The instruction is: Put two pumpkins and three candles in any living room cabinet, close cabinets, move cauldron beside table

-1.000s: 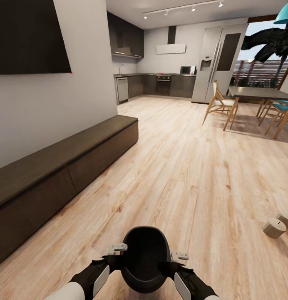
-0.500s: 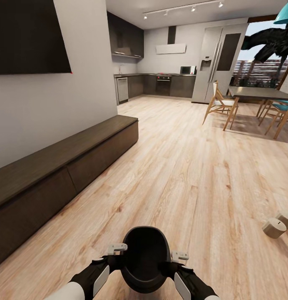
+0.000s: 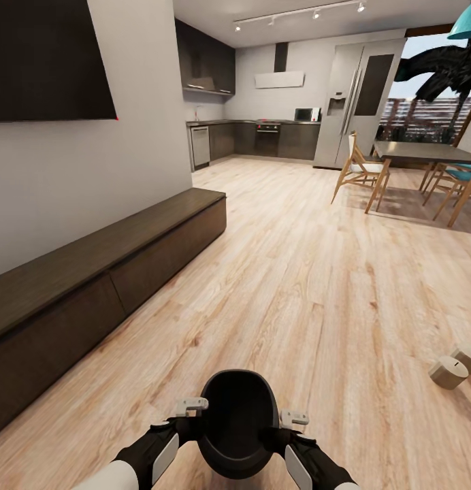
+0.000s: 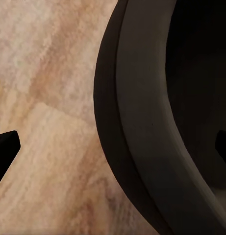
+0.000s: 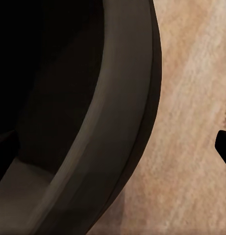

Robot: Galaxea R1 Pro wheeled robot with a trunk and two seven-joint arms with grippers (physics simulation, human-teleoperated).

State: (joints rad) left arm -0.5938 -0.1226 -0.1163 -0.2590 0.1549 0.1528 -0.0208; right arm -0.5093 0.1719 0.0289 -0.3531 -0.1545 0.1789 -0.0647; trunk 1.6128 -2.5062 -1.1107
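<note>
the round black cauldron (image 3: 237, 420) sits low in front of the robot, over the pale wood plank floor (image 3: 317, 286), the left tool (image 3: 192, 406) and right tool (image 3: 294, 417) open around its rim on opposite sides. two stubby cream candles (image 3: 455, 366) stand on the floor to the right. the long dark brown wooden cabinet (image 3: 92, 272) lines the left wall, its fronts closed.

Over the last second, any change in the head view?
Nothing visibly changed. The black cauldron sits between the left gripper and right gripper as before, one at each side of its rim. The long dark cabinet is shut as it was, and the two candles lie on the wood floor in the same spot.
</note>
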